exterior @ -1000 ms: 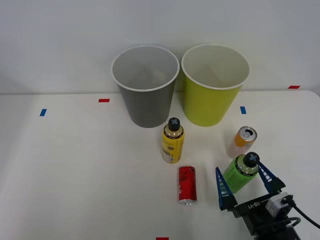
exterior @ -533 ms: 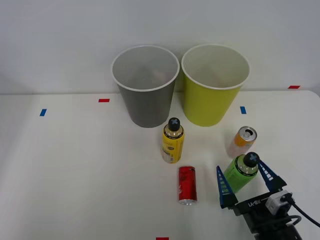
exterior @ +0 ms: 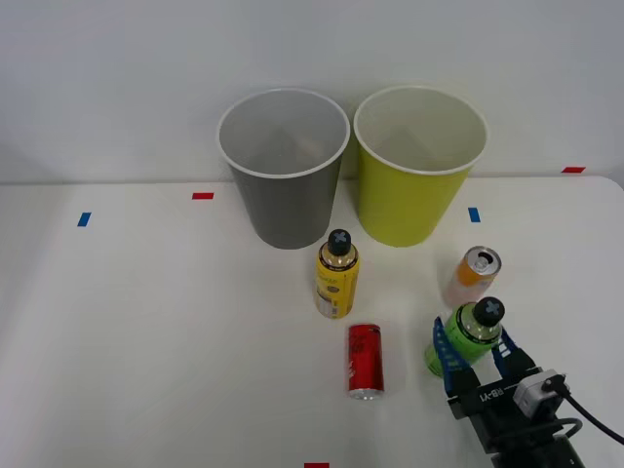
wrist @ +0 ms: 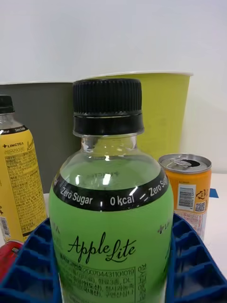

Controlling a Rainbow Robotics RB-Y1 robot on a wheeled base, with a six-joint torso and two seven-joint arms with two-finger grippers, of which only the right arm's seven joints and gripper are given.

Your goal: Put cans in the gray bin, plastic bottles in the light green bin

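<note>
Clamping the green bottle (exterior: 470,335) low on its body, the right claw (exterior: 478,363) sits at the lower right of the front view, its blue ribbed fingers (exterior: 445,355) pressed against both sides of the bottle. From the wrist view the same green bottle (wrist: 111,227) stands upright with its black cap on, and the fingers (wrist: 28,270) hug its lower label on either side.

Just above the held bottle in the front view stands the orange and pale pink can (exterior: 475,277), near it but apart, with its silver top opened; the wrist view shows this can (wrist: 188,194) just beside the bottle's shoulder. The red can (exterior: 365,360) lies on its side at lower centre, a clear strip of white worktop (exterior: 146,322) between it and the claw. The yellow bottle (exterior: 336,274) stands upright just above the red can, close below the gray bin (exterior: 285,171).

Both bins stand side by side at upper centre against the back wall, rims nearly touching, with the light green bin (exterior: 417,166) on the right, above the claw. Left of the yellow bottle the worktop runs bare to the frame's left edge. Its right edge runs out of the frame, well clear of the claw.
</note>
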